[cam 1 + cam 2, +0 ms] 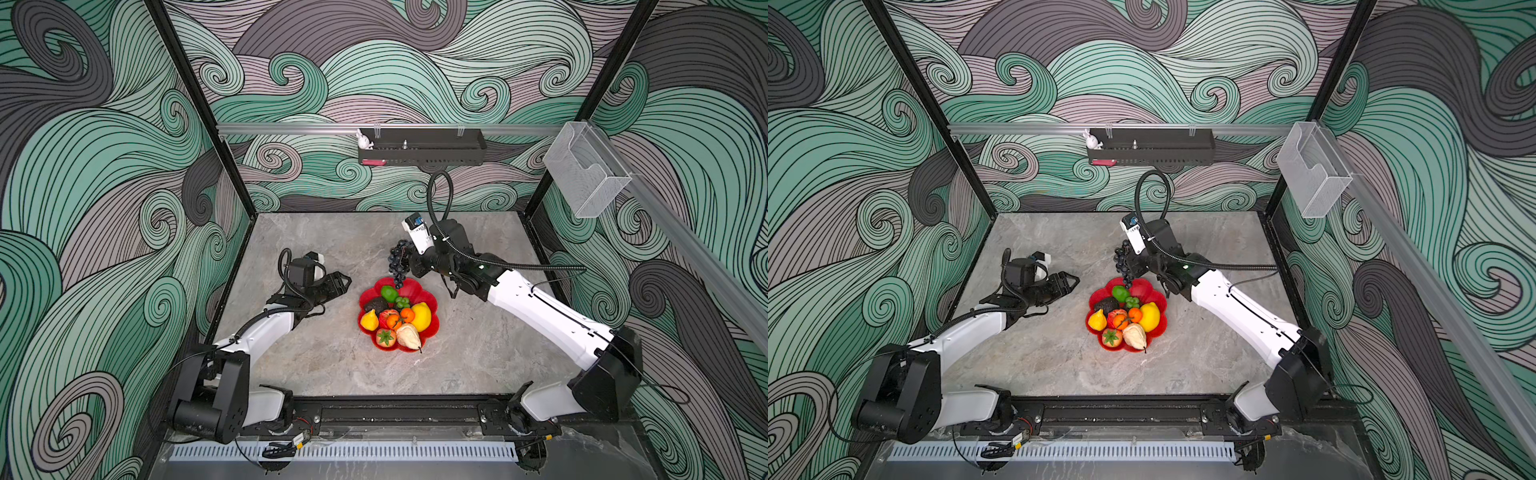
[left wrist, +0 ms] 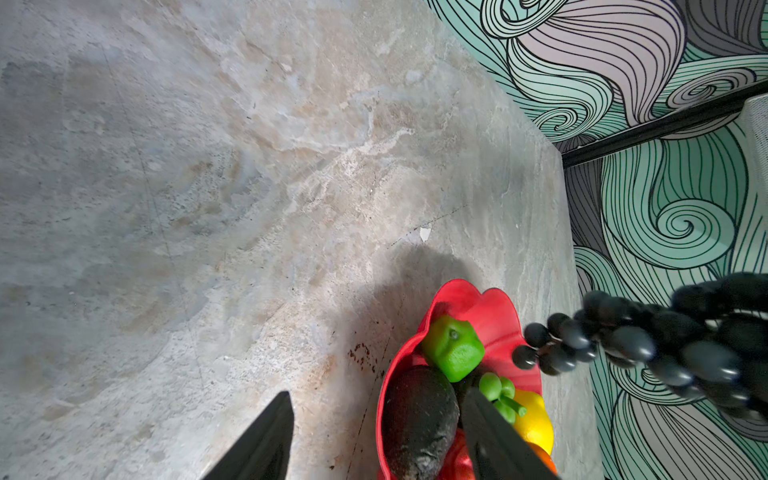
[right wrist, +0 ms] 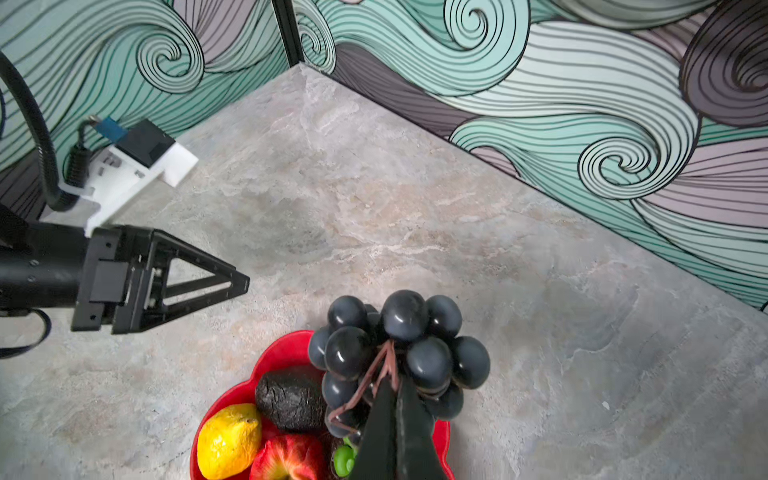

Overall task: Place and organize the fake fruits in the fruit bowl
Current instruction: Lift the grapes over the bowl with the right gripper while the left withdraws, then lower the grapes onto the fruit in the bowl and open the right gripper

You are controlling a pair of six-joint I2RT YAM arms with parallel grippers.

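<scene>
The red scalloped fruit bowl [image 1: 417, 286] [image 1: 1149, 288] sits mid-table. It holds a green lime [image 1: 389, 293], an avocado [image 1: 376, 304], a large lemon [image 1: 422, 316], a small lemon [image 1: 369, 320], an apple [image 1: 387, 316], oranges [image 1: 407, 314], a strawberry [image 1: 385, 336] and a pear [image 1: 408, 336]. My right gripper [image 3: 392, 384] is shut on the stem of the dark grapes [image 3: 401, 328] [image 1: 397, 262], which hang over the bowl's far rim. My left gripper [image 1: 345, 280] [image 2: 376, 392] is open and empty, just left of the bowl.
A black tray [image 1: 422, 151] with a white rabbit figure [image 1: 365, 140] hangs on the back wall. A clear bin [image 1: 586, 170] is mounted on the right wall. Bare marble table [image 1: 311, 365] lies in front of the bowl.
</scene>
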